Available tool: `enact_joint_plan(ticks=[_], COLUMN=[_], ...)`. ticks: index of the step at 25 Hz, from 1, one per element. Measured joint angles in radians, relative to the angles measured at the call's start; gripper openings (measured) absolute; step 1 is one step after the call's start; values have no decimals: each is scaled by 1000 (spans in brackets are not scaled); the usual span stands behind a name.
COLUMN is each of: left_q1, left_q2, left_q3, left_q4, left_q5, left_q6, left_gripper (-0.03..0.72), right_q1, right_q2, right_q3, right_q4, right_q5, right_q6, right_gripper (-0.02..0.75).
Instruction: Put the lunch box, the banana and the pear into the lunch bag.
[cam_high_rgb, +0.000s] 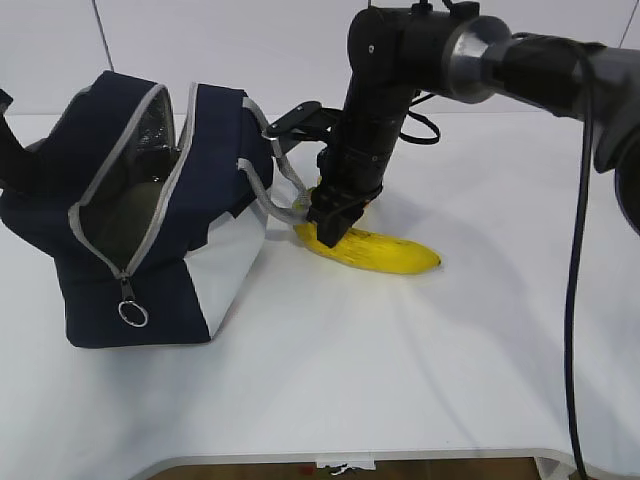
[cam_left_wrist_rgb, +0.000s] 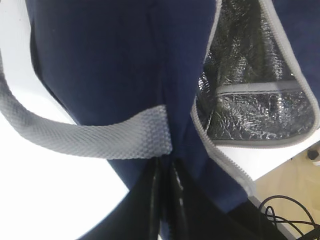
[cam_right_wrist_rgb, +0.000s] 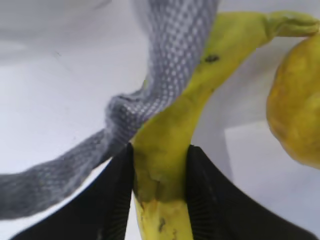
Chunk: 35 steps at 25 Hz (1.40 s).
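Banana (cam_right_wrist_rgb: 170, 150) pinched between right gripper (cam_right_wrist_rgb: 161, 185) fingers on table, pear (cam_right_wrist_rgb: 296, 107) at three o'clock – neither bagged yet; left gripper (cam_left_wrist_rgb: 167, 210) closed on lunch bag (cam_left_wrist_rgb: 100, 75) fabric – lunch box unseen.

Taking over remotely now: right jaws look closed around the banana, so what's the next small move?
Probably lift the banana straight up first. The right gripper pinches it, but a grey handle of the lunch bag lies across it, so rise slowly to slip free.

Banana (cam_right_wrist_rgb: 165, 165) between black fingers (cam_right_wrist_rgb: 212, 200), strap (cam_right_wrist_rgb: 170, 65) alongside
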Motion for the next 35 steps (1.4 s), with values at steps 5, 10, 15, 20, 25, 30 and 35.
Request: enact_joint_plan(ticks=[5, 10, 15, 20, 25, 30, 35], left_q1=[0, 0, 0, 0, 0, 0, 0], left_q2=[0, 0, 0, 0, 0, 0, 0], left_q3=[0, 0, 0, 0, 0, 0, 0], left_q4=[1, 1, 2, 2, 2, 2, 2], left_q5=[11, 15, 16, 20, 22, 22, 24], left_q6=[0, 0, 0, 0, 0, 0, 0], left_gripper=[-4, -4, -4, -4, -4, -4, -4], right_q1=[0, 0, 0, 0, 0, 0, 0], right_q2=[-28, -57, -100, -144, -212, -269, -314], right_q3=[0, 0, 0, 0, 0, 0, 0], right_q4=[38, 40, 40, 40, 34, -67, -188], right_q5=[0, 0, 4, 8, 9, 17, 25], right_q6=[50, 78, 94, 102, 105, 127, 159], right_gripper=[255, 255, 255, 255, 255, 255, 255])
